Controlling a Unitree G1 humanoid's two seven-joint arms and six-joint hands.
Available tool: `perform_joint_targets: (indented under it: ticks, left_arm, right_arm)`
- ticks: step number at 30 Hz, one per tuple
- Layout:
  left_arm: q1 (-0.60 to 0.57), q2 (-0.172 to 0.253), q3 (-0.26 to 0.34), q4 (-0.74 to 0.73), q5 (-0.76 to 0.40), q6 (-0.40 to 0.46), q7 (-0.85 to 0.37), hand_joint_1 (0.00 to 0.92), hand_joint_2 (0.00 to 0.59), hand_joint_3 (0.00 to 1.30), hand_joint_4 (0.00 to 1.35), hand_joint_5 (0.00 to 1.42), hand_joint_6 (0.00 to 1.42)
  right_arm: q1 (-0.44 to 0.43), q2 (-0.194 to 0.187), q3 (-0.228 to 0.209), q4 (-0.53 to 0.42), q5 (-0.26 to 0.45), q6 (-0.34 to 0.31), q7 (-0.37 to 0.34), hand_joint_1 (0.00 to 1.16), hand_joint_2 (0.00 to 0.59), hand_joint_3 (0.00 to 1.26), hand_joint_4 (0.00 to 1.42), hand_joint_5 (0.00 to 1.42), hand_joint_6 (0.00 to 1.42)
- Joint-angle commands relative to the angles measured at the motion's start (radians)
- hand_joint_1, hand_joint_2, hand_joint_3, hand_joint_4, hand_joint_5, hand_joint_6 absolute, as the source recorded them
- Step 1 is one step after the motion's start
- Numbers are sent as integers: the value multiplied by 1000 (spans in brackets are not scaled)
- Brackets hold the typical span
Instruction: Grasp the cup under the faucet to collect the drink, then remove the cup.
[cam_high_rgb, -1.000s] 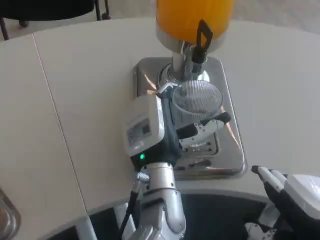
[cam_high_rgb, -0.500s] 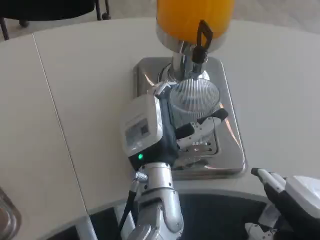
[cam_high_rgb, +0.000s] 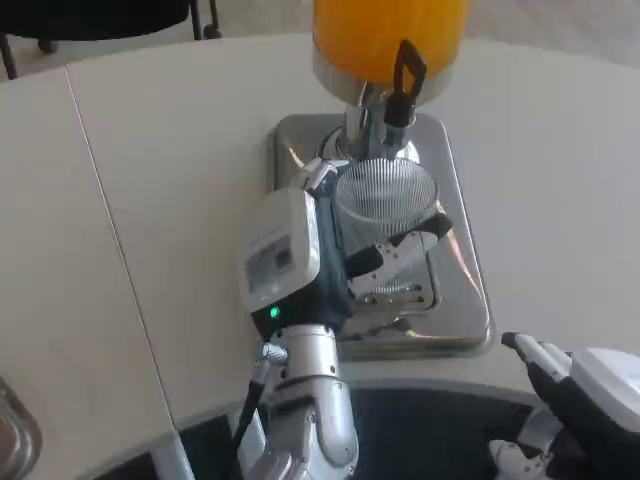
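While the ribbed clear cup (cam_high_rgb: 385, 197) is sitting on the steel drip tray (cam_high_rgb: 458, 300) directly below the faucet (cam_high_rgb: 385, 122), the left hand (cam_high_rgb: 300, 258) is wrapping around it from the cup's left side, one finger curling behind the rim and the thumb crossing its near wall. That hand is grasping the cup; the contact looks firm, though the far fingers are hidden behind the glass. To the right of the cup and nearer the camera, beyond the tray's front edge, the right hand (cam_high_rgb: 575, 385) is waiting at the table (cam_high_rgb: 150, 180) edge; whether its fingers are spread or curled cannot be told from this angle.

Above the cup, the orange juice tank (cam_high_rgb: 390, 35) is carrying a black tap lever (cam_high_rgb: 405, 68) just over the faucet. The step in hand appears to be holding the cup for filling. Doing it well probably means keeping the mouth centred under the spout, holding the cup upright and steady on the tray, and gripping lightly enough not to tilt it.
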Motion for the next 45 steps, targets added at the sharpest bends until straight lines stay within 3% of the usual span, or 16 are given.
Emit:
perform_joint_targets:
  ticks: [1, 6, 20, 22, 25, 33, 45]
  left_arm:
    - [30, 15, -7, -56, -7, -40, -13, 205, 35, 441, 186, 482, 660]
    - [64, 21, -10, -114, -8, -45, -38, 188, 32, 417, 158, 434, 575]
    - [115, 8, 1, -188, -14, -32, -94, 192, 39, 358, 134, 441, 564]
    - [127, 17, 12, -215, -21, -40, -102, 192, 39, 243, 108, 419, 535]
    - [141, 26, 30, -249, -33, -45, -110, 166, 36, 179, 90, 398, 502]
    - [186, 48, 72, -343, -58, -37, -139, 147, 32, 160, 89, 387, 500]
    - [339, 147, 137, -595, -73, -56, -262, 131, 40, 188, 145, 386, 508]
  right_arm:
    - [7, -8, -8, 5, 7, 2, -18, 337, 530, 0, 0, 0, 0]
    - [13, -11, -7, 10, 15, 4, -31, 338, 527, 0, 0, 0, 0]
    - [43, -24, -29, -17, 41, 1, -47, 341, 526, 0, 0, 0, 0]
    - [48, -26, -29, -15, 48, -1, -53, 343, 525, 0, 0, 0, 0]
    - [53, -27, -28, -13, 54, 0, -63, 347, 522, 0, 0, 0, 0]
    - [61, -33, -25, -2, 68, -1, -81, 355, 518, 0, 0, 0, 0]
    - [68, -26, -8, 8, 89, 2, -128, 363, 517, 0, 0, 0, 0]
